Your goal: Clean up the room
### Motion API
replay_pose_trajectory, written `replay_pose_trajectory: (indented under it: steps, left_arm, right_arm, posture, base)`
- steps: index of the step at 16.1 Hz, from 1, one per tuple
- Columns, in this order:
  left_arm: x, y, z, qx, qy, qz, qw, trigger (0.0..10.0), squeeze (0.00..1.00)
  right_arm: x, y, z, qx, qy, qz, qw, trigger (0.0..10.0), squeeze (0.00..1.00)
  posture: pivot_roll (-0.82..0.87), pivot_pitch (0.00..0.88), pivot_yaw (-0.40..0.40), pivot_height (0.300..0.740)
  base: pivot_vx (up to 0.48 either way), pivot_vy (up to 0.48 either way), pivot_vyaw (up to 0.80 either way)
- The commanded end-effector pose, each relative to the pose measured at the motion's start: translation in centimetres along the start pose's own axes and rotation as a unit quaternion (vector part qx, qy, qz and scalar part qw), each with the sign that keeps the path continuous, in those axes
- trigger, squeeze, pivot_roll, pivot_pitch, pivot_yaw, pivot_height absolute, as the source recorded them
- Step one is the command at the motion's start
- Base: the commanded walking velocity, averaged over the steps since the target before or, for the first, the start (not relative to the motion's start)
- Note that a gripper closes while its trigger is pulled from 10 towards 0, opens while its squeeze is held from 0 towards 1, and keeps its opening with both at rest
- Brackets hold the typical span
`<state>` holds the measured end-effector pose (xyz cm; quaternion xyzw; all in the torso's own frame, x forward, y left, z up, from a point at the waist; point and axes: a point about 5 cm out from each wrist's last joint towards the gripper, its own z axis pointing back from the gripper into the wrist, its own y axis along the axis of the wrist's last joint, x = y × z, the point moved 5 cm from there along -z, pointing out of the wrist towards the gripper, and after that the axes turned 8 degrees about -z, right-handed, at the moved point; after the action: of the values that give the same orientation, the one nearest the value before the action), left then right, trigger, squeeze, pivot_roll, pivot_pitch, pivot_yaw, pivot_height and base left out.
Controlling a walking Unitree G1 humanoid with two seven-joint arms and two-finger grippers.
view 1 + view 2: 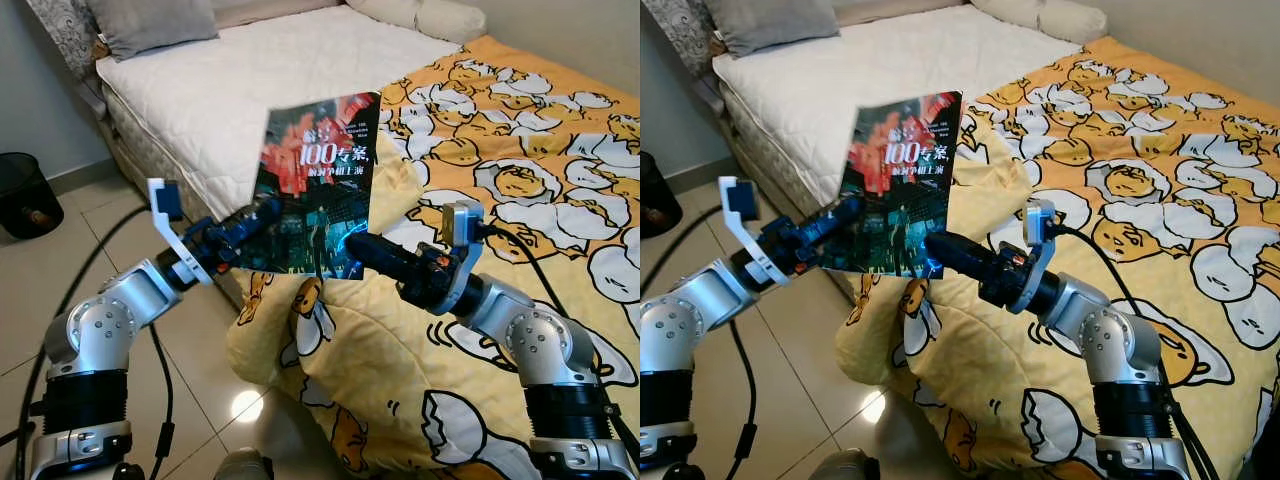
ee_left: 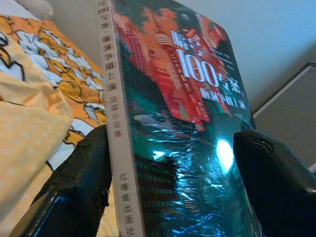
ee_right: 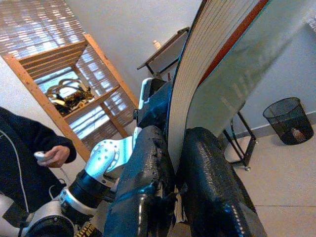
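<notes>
The book (image 1: 318, 185) is off the bed (image 1: 250, 70), held upright over the quilt (image 1: 520, 180): left end effector (image 1: 262, 215) is open around its side edge and only right end effector (image 1: 352, 245) clamps it. I judge putting it away remains.

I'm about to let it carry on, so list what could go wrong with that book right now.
1. Only the right gripper pinches the book, at its lower right corner, with the left gripper open around it; its glossy wrap could slip.
2. A dropped book could hit the tile floor instead of the yellow blanket.
3. Uneven arm moves might bend the cover.
</notes>
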<state>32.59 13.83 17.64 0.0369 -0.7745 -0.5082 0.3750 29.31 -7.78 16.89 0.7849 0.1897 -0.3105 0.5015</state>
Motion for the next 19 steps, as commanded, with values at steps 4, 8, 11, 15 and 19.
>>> replay_pose_trajectory:
  steps: [4, 8, 11, 15, 19]
  left_arm:
    - [1.2, 0.2, -0.3, 0.005, -0.041, 0.016, 0.999, 0.0, 0.00]
    - [2.1, -0.1, 0.1, -0.012, -0.067, 0.021, 0.997, 0.0, 0.00]
    - [2.6, 0.0, 0.5, -0.013, -0.080, 0.027, 0.996, 0.0, 0.00]
    - [3.2, 0.2, 0.6, -0.014, -0.092, 0.026, 0.995, 0.0, 0.00]
    - [3.2, -0.4, 0.9, -0.029, -0.080, 0.017, 0.996, 0.0, 0.00]
  right_arm:
    - [-0.7, 0.5, 0.1, -0.004, 0.015, 0.014, 1.000, 0.0, 0.00]
    - [-0.3, 0.1, 0.3, -0.021, 0.004, 0.021, 1.000, 0.0, 0.00]
    - [0.1, -0.2, 0.3, -0.036, -0.005, 0.032, 0.999, 0.0, 0.00]
    - [0.5, -0.3, 0.0, -0.043, -0.009, 0.042, 0.998, 0.0, 0.00]
    - [0.7, -0.3, 0.0, -0.042, -0.016, 0.055, 0.997, 0.0, 0.00]
  posture:
    - [-0.01, 0.000, -0.009, 0.740]
    - [-0.01, 0.000, 0.002, 0.740]
    - [-0.01, 0.000, 0.009, 0.740]
    - [-0.01, 0.000, 0.008, 0.740]
    - [-0.01, 0.000, 0.022, 0.740]
  base:
    - [0.000, 0.000, 0.00]
    - [0.000, 0.000, 0.00]
    - [0.000, 0.000, 0.00]
    - [0.000, 0.000, 0.00]
    - [0.000, 0.000, 0.00]
